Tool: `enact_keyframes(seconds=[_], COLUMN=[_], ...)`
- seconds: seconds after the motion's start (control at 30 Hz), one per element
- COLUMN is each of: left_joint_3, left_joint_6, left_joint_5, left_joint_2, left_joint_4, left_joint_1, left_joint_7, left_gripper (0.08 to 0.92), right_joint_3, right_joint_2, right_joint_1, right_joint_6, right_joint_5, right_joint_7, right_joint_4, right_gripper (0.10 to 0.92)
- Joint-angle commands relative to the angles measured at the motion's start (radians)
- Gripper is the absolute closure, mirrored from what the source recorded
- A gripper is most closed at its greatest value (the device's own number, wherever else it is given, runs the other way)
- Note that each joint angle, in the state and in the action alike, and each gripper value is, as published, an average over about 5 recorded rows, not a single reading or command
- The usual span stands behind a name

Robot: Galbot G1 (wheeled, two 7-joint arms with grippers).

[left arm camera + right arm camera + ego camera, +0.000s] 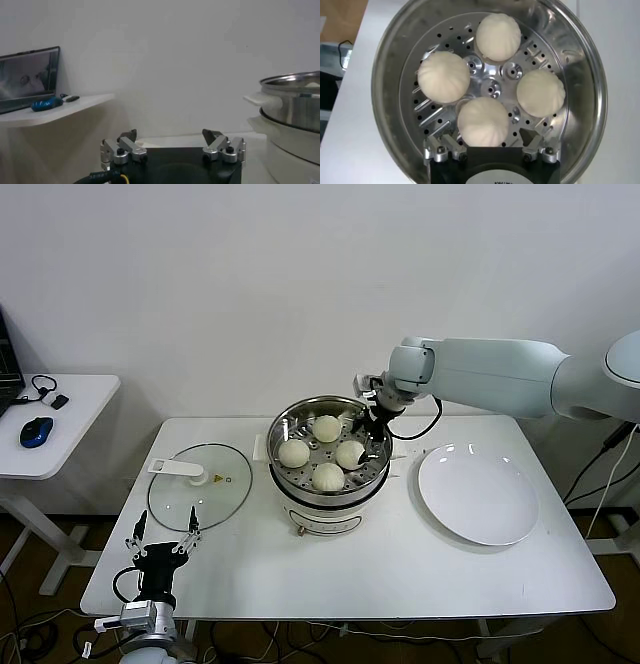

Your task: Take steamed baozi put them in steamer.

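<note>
Several cream-white steamed baozi lie on the perforated tray inside the steel steamer (300, 506) in the middle of the table. In the right wrist view the steamer (385, 75) fills the picture, and the nearest baozi (482, 120) sits on the tray between my fingers. My right gripper (372, 446) hangs over the steamer's right side and is open (487, 136), its fingertips (527, 135) standing off that bun (350, 454). My left gripper (162, 534) waits open at the table's front left corner, empty (170, 137).
A glass lid (200, 484) with a white handle lies flat left of the steamer. A wide white plate (478, 494) lies bare to its right. A small side table (70, 399) at far left carries a blue mouse (36, 431).
</note>
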Motion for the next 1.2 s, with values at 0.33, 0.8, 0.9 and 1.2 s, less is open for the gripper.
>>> enact_keyframes(seconds=[0.33,0.8,0.9,1.2], left_joint_3=[-0.006,0.004,0.004,0.015], left_joint_6=[0.012,0.008,0.007,0.005], left_joint_5=[-0.007,-0.010,-0.011,-0.007], left_joint_2=[-0.030,-0.030,-0.030,-0.031], left_joint_4=[-0.044,-0.051,-0.049,-0.037], left_joint_1=[0.011,0.015,0.015,0.003], left_joint_7=[0.007,-0.004,-0.004,-0.002], left_gripper=[0.177,0.177,0.177,0.177], right_joint_3=[-0.138,-0.070,0.062,0.855], right_joint_2=[-0.100,-0.404,-0.527,-0.839], right_joint_1=[0.296,0.260,0.161,-0.571], right_joint_6=[0.036,-0.092,-0.137,-0.130], right_joint_5=[0.037,0.050,0.021,-0.114], right_joint_7=[-0.094,0.401,0.558,0.946], right_joint_4=[0.099,0.300,0.357,0.574], right_gripper=[0.203,0.203,0.203,0.203])
